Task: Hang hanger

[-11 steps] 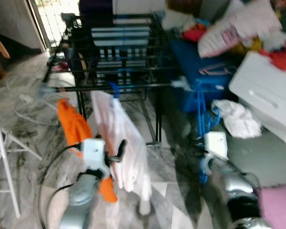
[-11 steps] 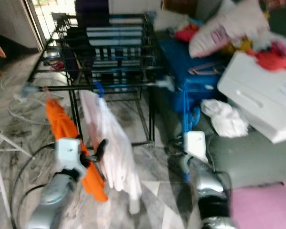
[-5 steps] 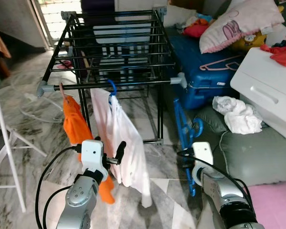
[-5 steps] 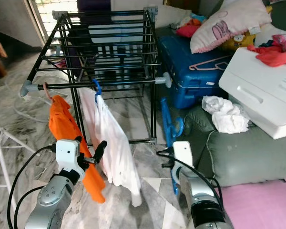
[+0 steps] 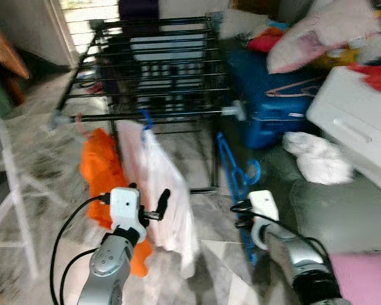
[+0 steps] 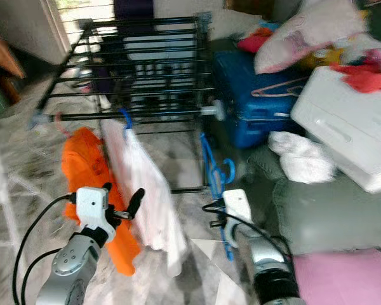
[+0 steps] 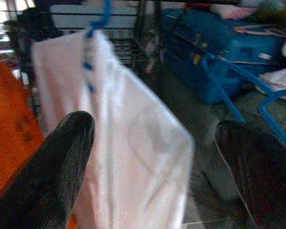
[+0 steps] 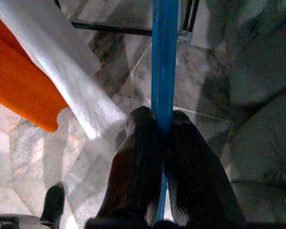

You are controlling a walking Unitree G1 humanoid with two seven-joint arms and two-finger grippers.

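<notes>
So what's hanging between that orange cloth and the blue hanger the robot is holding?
A white garment hangs from the rack's rail between the orange cloth and the blue hanger pinched in the right gripper, seen in both eye views.

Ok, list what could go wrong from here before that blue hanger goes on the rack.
1. The right pincer pinches only a thin bar of the blue hanger, so it might twist or slip during the lift.
2. The front rail already carries the white garment and orange garment; the hook could snag them.
3. The open left pincer sits close to the white garment and could catch it.
</notes>
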